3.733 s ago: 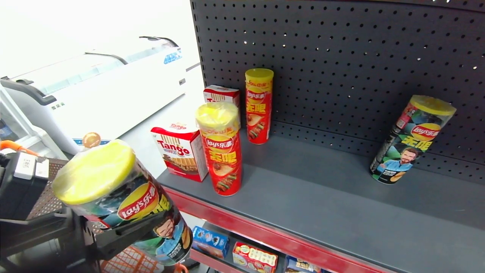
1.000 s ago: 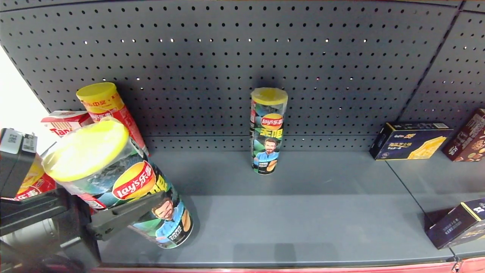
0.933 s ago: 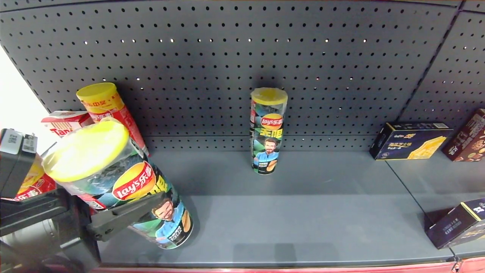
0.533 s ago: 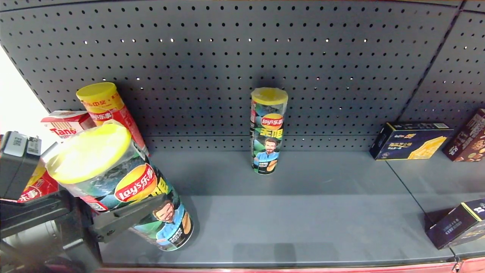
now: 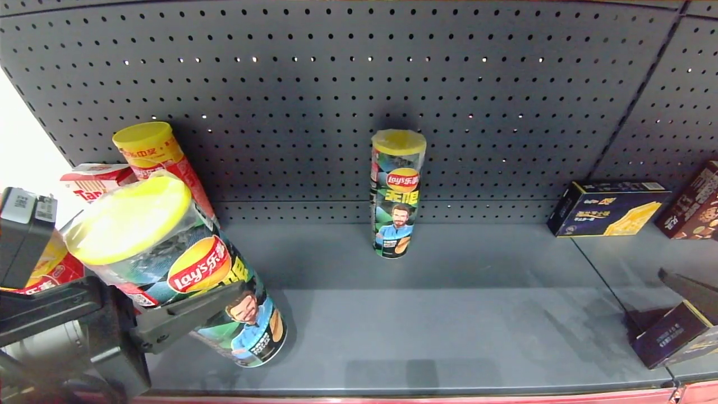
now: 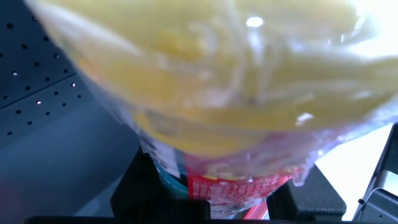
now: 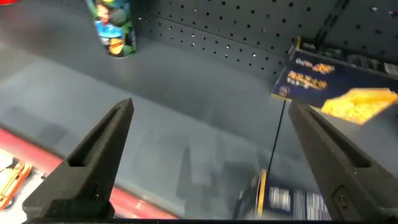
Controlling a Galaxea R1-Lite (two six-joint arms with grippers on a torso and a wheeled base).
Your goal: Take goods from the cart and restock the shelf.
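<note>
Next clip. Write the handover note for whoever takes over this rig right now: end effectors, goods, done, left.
Left end effector: shut on a yellow-lidded chip can, held tilted over the shelf's left front.
Right end effector: open, empty, above the shelf's right side near the dark boxes.
Done: one matching can stands upright by the back panel.
Left: set the held can upright, release, fetch more from the cart.

Open shelf (image 5: 449,320) surface between the held chip can (image 5: 185,269) at left, upright can (image 5: 397,193) behind, dark box (image 5: 667,336) at right.
</note>
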